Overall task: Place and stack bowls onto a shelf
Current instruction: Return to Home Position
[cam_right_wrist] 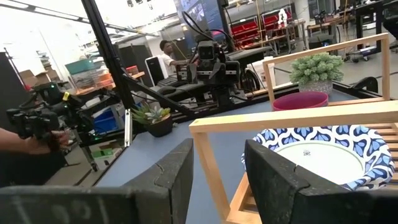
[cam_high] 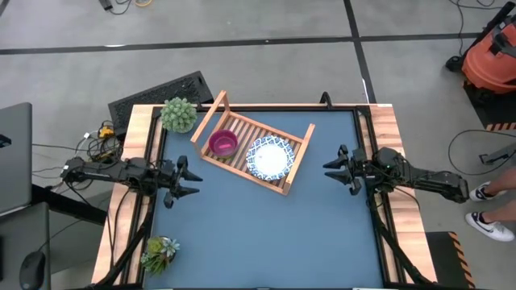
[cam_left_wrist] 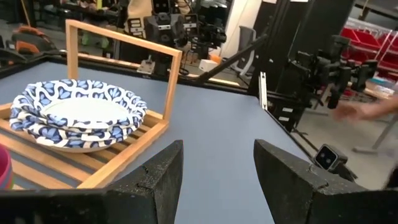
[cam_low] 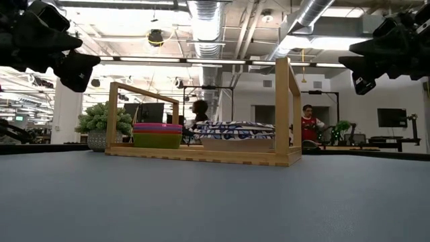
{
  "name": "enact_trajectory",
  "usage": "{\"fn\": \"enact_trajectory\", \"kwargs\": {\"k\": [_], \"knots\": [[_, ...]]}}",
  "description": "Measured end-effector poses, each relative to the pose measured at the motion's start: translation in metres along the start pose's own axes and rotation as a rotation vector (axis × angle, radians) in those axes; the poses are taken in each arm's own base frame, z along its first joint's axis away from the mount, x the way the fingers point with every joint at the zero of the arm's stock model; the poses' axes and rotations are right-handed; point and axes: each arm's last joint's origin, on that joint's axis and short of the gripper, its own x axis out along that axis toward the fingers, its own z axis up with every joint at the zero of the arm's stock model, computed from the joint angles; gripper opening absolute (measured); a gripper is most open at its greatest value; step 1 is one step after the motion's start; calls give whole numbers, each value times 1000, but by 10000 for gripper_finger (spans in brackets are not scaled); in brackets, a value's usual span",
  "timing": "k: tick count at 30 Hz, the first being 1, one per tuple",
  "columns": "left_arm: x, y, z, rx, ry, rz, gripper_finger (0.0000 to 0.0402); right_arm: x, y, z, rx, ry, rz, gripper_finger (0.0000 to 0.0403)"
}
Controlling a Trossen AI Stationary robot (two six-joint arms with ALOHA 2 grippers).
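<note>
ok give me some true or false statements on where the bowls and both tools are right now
1. Two white patterned bowls sit stacked on the shelf. True.
2. The left tool grips a bowl. False: it is open and empty, at the left side of the table.
3. The magenta bowl tops the small bowl stack. True.
4. The right tool is shut. False: it is open and empty, to the right of the shelf.
5. One bowl lies on the table off the shelf. False: every bowl in view is on the shelf.

Stacked small bowls (cam_high: pixel 223 143) and stacked white bowls (cam_high: pixel 268 158) sit on the shelf (cam_high: pixel 244 127).
</note>
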Motion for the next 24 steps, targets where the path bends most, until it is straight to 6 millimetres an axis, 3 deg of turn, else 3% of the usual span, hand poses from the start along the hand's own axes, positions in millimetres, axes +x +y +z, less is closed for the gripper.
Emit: {"fn": "enact_trajectory", "kwargs": {"k": [24], "knots": [[0, 1, 1, -20, -1, 44, 180, 0, 0, -1, 1, 6, -2, 171]]}}
